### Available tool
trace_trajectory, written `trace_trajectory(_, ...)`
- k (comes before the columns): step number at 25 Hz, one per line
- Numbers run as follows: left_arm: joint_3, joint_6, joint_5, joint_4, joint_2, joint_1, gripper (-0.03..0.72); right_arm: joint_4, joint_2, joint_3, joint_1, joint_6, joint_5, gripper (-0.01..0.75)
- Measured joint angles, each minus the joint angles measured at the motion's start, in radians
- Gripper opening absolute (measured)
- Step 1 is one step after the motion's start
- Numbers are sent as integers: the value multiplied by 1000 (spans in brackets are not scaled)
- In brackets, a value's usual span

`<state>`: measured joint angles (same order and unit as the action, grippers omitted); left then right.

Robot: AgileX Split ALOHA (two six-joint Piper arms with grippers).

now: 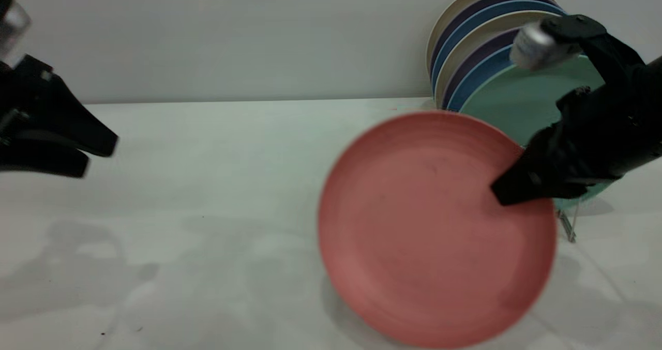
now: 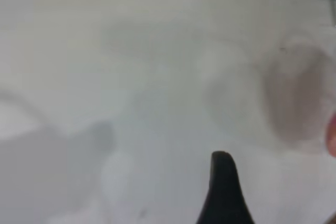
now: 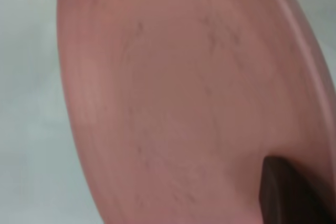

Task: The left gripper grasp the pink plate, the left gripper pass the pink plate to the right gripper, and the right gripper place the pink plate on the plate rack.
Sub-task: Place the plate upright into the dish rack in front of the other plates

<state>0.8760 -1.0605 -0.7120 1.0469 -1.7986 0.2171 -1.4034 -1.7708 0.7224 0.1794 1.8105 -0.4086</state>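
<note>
The pink plate is held up off the table, tilted with its face toward the exterior camera. My right gripper is shut on its right rim, one dark finger lying across the plate's face. In the right wrist view the pink plate fills the picture, with one finger pressed on it. My left gripper is at the far left, above the table, open and empty. Its one visible finger shows over bare table. A little of the plate rack shows as thin silver wire just right of the pink plate.
Several plates stand in the rack at the back right: a teal-green plate in front, then blue, purple and beige ones. The white table meets a grey wall behind. A sliver of the pink plate shows in the left wrist view.
</note>
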Motion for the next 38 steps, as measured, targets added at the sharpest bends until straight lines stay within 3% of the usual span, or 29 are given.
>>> trace_trajectory(7, -1, 189, 78, -178, 30, 0, 562, 306, 123, 0, 0, 22, 108, 54)
trace_trajectory(14, -1, 221, 96, -189, 30, 0, 562, 470, 178, 26, 0, 12, 122, 54)
trace_trajectory(20, -1, 222, 96, -191, 30, 0, 562, 704, 178, 129, 0, -154, 19, 52)
trace_trajectory(30, -1, 222, 96, -191, 30, 0, 562, 1295, 178, 334, 0, -618, -99, 51)
trace_trajectory(34, -1, 222, 98, -191, 30, 0, 562, 1413, 178, 432, 0, -711, -201, 51)
trace_trajectory(38, -1, 222, 102, -191, 30, 0, 562, 1448, 178, 484, 0, -731, -220, 51)
